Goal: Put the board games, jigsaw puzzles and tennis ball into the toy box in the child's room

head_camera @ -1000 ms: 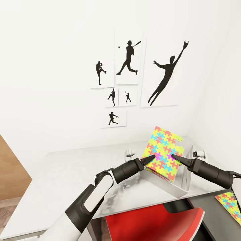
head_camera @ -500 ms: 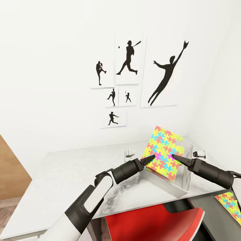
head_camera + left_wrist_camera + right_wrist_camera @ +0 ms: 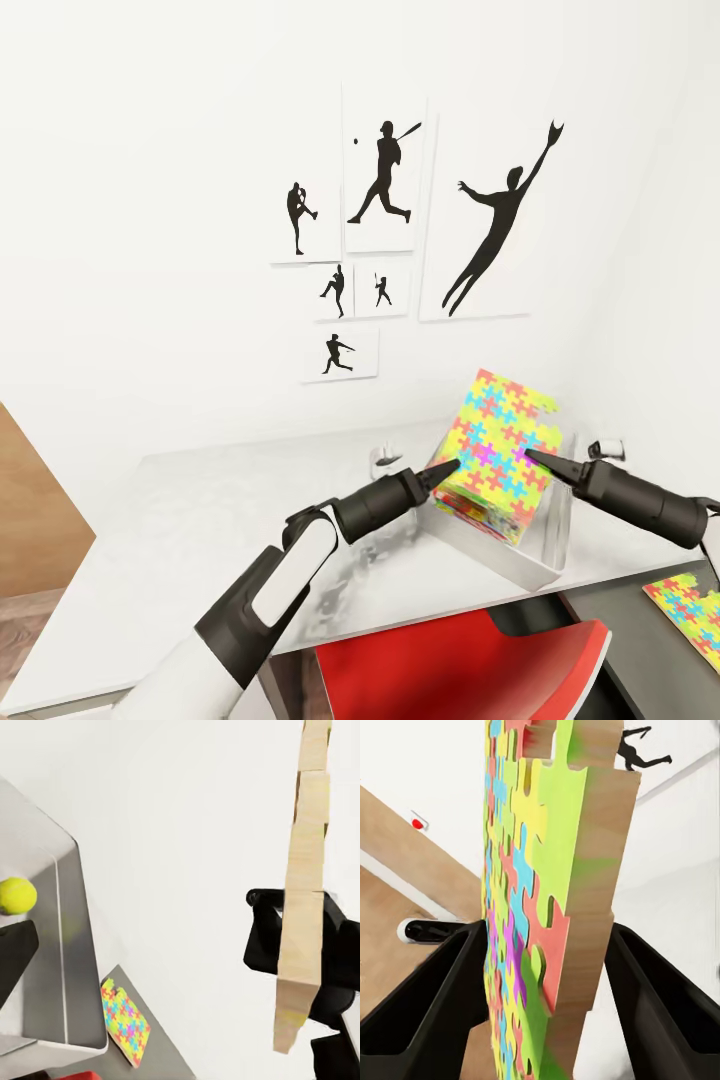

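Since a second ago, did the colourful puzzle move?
Yes. The jigsaw puzzle rose a little and shifted right, judged against the toy box rim and the wall prints.

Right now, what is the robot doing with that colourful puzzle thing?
The robot's right gripper holds a jigsaw puzzle on edge above the grey toy box on the table, seemingly lifting it out. The left gripper points at the puzzle from the other side. The tennis ball is inside the box. The second jigsaw puzzle lies flat on the darker desk part.
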Controlling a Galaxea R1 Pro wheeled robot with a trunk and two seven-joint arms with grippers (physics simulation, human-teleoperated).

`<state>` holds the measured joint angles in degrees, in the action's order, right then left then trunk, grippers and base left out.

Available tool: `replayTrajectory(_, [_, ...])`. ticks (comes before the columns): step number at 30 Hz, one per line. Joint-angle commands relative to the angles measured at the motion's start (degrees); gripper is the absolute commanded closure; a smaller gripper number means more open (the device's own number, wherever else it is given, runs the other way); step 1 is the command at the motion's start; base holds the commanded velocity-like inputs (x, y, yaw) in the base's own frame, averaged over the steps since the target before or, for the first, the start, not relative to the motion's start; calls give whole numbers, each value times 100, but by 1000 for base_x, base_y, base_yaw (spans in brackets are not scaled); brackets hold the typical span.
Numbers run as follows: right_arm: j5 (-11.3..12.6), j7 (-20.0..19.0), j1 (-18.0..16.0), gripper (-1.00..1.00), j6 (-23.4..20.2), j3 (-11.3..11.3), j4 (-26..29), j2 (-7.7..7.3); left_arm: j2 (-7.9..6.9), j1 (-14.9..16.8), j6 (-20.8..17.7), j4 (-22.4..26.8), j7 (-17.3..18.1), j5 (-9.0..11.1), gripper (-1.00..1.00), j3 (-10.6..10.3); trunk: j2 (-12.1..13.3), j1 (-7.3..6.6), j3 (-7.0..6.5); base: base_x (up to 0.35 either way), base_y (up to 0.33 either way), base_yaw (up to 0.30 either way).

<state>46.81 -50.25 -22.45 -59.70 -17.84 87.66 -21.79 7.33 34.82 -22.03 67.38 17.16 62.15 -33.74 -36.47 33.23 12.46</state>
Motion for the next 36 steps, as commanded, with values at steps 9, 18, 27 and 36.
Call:
replayTrajectory(9, [-3,327,-912,100,-30,-148,-1860,-697,6,271,-623,98,-825,65,-100,5,-8,2,9,0,0,0])
replayTrajectory(18, [-110,529,-2123,100,-30,-42,-4185,-1237,-18,306,-972,448,-1802,73,-100,55,-8,2,9,0,0,0])
replayTrajectory(27, [-616,567,-2480,100,-30,44,-4874,-1461,-44,298,-1119,739,-2759,76,-100,69,-8,2,9,0,0,0])
replayTrajectory(36, [-888,570,-2607,100,-30,81,-4996,-1456,-86,318,-1242,1058,-3386,951,-100,544,-8,2,34,0,0,0])
